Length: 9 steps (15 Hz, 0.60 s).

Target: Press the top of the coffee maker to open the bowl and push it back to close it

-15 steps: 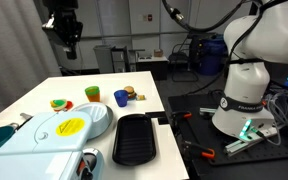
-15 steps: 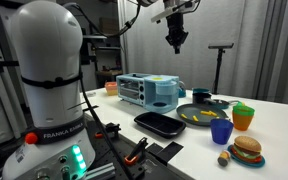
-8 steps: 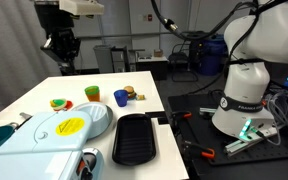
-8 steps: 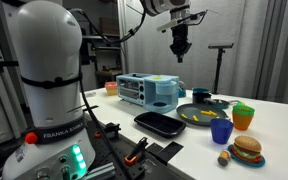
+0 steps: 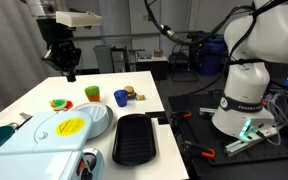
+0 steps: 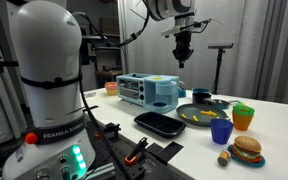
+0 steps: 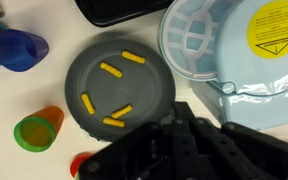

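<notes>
The coffee maker (image 5: pixel 46 138) is a large pale blue-white appliance with a yellow oval label, at the near left table corner. It also shows in an exterior view (image 6: pixel 150 90) and at the top right of the wrist view (image 7: pixel 246 52), where its round white bowl part lies next to the lid. My gripper (image 5: pixel 69 68) hangs high above the table, well clear of the coffee maker, fingers together and empty. It also shows in an exterior view (image 6: pixel 182 58). In the wrist view the gripper (image 7: pixel 182 115) is over the edge of a grey plate.
A grey plate (image 7: pixel 119 85) with yellow fries lies beside the coffee maker. A black tray (image 5: pixel 136 138) lies at the table's edge. A blue cup (image 7: pixel 19 48), an orange-green cup (image 7: pixel 36 130) and a toy burger (image 6: pixel 247 150) stand further out.
My gripper has come down and moved over the table toward the plate and coffee maker. Nothing on the table has moved.
</notes>
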Each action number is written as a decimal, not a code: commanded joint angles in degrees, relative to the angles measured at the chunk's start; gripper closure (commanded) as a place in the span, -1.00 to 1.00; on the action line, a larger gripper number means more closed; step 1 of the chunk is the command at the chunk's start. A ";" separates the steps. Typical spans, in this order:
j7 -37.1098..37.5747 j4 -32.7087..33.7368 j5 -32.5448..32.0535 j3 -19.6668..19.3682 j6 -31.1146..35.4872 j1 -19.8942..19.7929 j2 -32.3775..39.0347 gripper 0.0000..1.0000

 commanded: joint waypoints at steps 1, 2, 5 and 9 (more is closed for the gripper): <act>0.52 0.95 1.29 -0.30 0.66 -0.40 1.67 0.99; 0.43 0.44 1.26 -0.34 0.80 -0.36 1.64 0.99; 0.20 -1.39 0.94 -0.25 1.14 -0.17 1.53 0.99; -0.15 -4.48 0.88 -0.23 1.70 -0.18 0.65 0.99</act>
